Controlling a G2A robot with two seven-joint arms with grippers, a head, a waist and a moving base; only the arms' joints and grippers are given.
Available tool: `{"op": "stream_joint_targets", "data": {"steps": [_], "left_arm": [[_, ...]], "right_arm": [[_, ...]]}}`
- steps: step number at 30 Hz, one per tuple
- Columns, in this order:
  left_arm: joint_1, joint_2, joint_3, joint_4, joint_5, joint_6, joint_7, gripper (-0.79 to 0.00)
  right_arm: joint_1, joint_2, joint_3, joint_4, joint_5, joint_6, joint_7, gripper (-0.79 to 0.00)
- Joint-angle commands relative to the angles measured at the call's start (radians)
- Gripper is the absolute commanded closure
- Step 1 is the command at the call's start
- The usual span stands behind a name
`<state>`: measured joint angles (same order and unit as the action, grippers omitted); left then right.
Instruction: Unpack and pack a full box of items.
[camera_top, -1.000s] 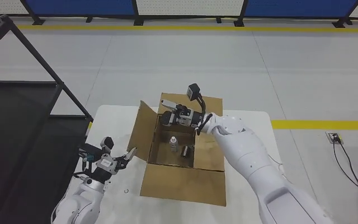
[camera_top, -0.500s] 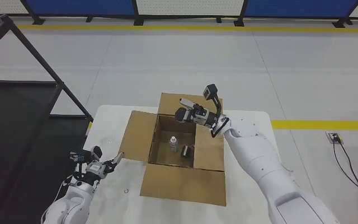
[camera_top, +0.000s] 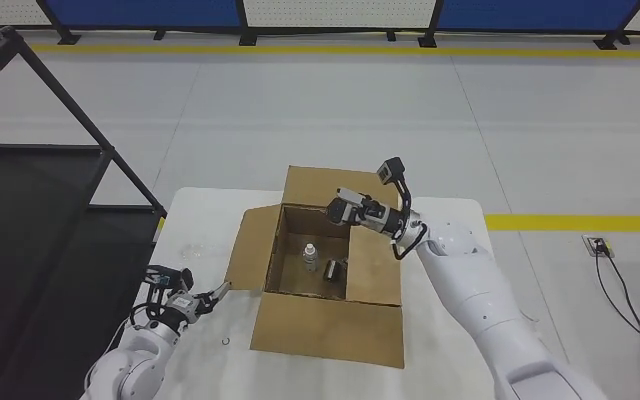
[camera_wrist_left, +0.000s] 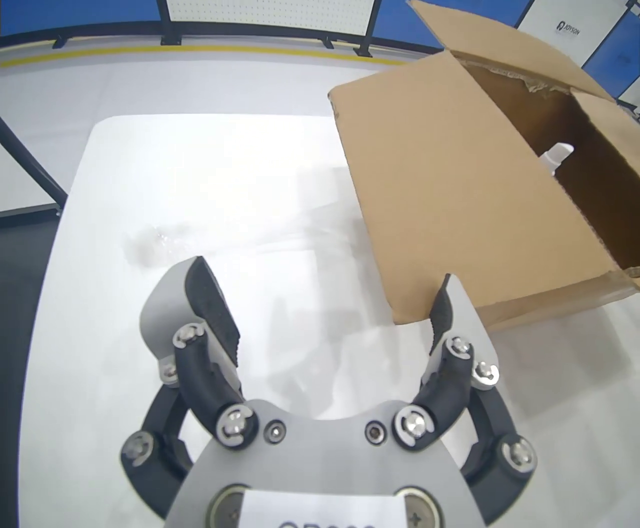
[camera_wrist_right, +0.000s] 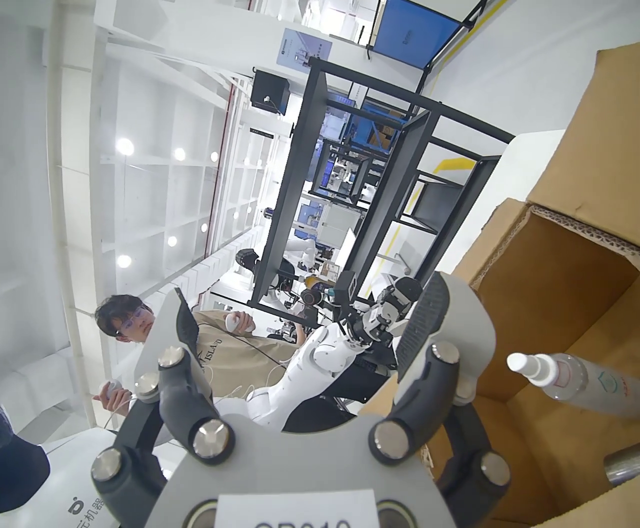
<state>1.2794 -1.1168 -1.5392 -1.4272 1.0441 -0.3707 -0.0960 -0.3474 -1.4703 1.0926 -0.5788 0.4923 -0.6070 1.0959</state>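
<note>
An open cardboard box (camera_top: 322, 325) stands in the middle of the white table (camera_top: 200, 225). Inside it stand a clear bottle with a white cap (camera_top: 311, 256) and a small dark item (camera_top: 334, 268). My right gripper (camera_top: 338, 207) hovers open above the box's far rim, with nothing between its fingers. In the right wrist view, the right gripper (camera_wrist_right: 307, 300) has the bottle (camera_wrist_right: 565, 380) beside it in the box (camera_wrist_right: 575, 175). My left gripper (camera_top: 212, 293) hangs open and empty over the table's near left, just short of the box's left flap (camera_wrist_left: 450, 190). In its own view the left gripper (camera_wrist_left: 325, 290) is spread wide.
A crumpled bit of clear plastic (camera_wrist_left: 155, 240) lies on the table left of the box. A small ring (camera_top: 228, 343) lies near the table's front edge. A black metal rack (camera_top: 60, 230) stands beside the table on the left.
My right gripper has drawn back to the right, off the box's left side. The left flap dropped outward, then rose partway. My left gripper has pulled back toward the near left.
</note>
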Motion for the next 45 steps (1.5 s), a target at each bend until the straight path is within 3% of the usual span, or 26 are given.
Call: {"op": "stream_joint_targets", "data": {"steps": [1,8,17,27,35,40,45], "left_arm": [[-0.003,0.000,0.001,0.005,0.001,0.000,-0.002,-0.785],[0.007,0.002,-0.012,-0.012,0.002,0.003,0.018,-0.785],[0.063,0.007,-0.070,-0.102,-0.050,-0.009,0.046,-0.785],[0.149,0.010,-0.128,-0.279,-0.069,-0.004,0.098,-0.785],[0.216,0.011,-0.181,-0.515,-0.072,-0.011,0.142,-0.785],[0.217,0.013,-0.147,-0.621,-0.083,-0.068,0.078,-0.785],[0.116,0.011,-0.026,-0.594,-0.158,-0.109,-0.061,-0.785]], "right_arm": [[-0.011,0.005,0.007,-0.019,-0.005,0.009,-0.004,-0.785],[-0.046,0.021,0.029,-0.086,-0.019,0.032,-0.010,-0.785],[-0.083,0.038,0.056,-0.143,-0.027,0.044,-0.016,-0.785],[-0.129,0.060,0.095,-0.192,-0.029,0.042,-0.014,-0.785],[-0.184,0.088,0.146,-0.253,-0.052,0.031,-0.017,-0.785],[-0.237,0.115,0.198,-0.316,-0.093,0.014,-0.023,-0.785],[-0.324,0.147,0.274,-0.404,-0.123,-0.033,-0.016,-0.785]]}}
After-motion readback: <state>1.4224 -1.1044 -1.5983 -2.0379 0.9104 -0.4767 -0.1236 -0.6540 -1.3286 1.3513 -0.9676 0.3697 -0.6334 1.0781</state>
